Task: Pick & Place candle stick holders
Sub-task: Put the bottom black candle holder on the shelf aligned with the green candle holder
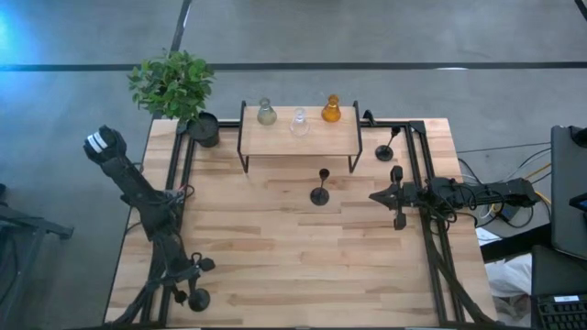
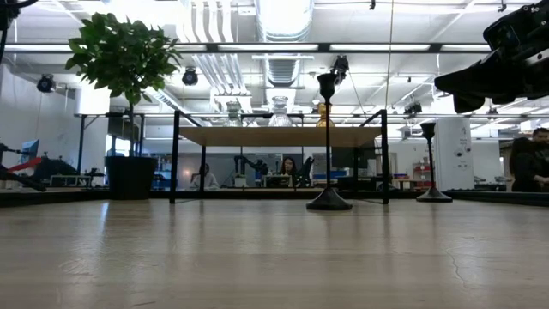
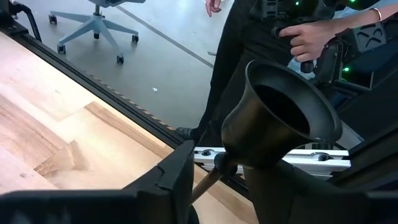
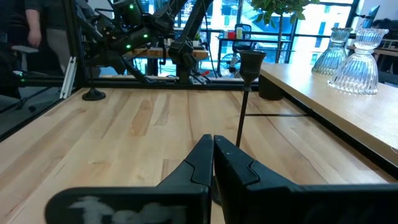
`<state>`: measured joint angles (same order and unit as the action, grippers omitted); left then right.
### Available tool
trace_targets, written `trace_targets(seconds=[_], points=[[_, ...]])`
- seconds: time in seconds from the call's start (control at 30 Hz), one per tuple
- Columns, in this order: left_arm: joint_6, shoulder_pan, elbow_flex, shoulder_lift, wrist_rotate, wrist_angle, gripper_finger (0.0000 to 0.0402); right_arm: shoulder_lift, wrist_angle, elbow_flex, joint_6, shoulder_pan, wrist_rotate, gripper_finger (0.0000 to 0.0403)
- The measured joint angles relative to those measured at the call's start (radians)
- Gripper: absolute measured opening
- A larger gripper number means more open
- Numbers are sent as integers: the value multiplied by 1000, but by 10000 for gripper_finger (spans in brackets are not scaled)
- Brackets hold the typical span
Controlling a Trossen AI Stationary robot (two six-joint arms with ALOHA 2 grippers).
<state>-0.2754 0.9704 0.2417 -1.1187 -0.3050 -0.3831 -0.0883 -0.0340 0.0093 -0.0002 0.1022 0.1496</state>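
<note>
One black candle stick holder stands at the table's near left corner, its disc base (image 1: 198,299) on the wood. My left gripper (image 1: 194,273) is open around its thin stem (image 3: 208,179), just under the cup (image 3: 283,118). A second black holder (image 1: 319,195) stands mid-table on its base. A third (image 1: 383,153) stands right of the wooden shelf (image 1: 300,139). On the shelf stand olive-green (image 1: 266,113), clear (image 1: 299,122) and amber (image 1: 331,110) glass holders. My right gripper (image 1: 376,196) is shut, level, at the table's right side. My left gripper has one finger (image 3: 177,171) on either side of the stem, coming at it on a downward slant from the table's left, across the stem. Whether either finger touches the stem, I cannot tell. The holder stands on its base.
A potted plant (image 1: 204,128) stands at the far left corner beside the shelf. Black rails (image 1: 174,183) run along the table's left and right sides. In the left wrist view a person (image 3: 311,37) stands just beyond the table's edge, an office chair (image 3: 93,25) farther off.
</note>
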Motion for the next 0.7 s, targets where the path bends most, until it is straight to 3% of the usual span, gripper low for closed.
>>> trace_targets(seconds=[0.33, 0.7], points=[[30, -3, 0, -1, -1, -4, 38, 0, 0, 0, 0, 0, 0, 8], [20, -18, -3, -1, -1, -18, 37, 0, 0, 0, 0, 0, 0, 8]])
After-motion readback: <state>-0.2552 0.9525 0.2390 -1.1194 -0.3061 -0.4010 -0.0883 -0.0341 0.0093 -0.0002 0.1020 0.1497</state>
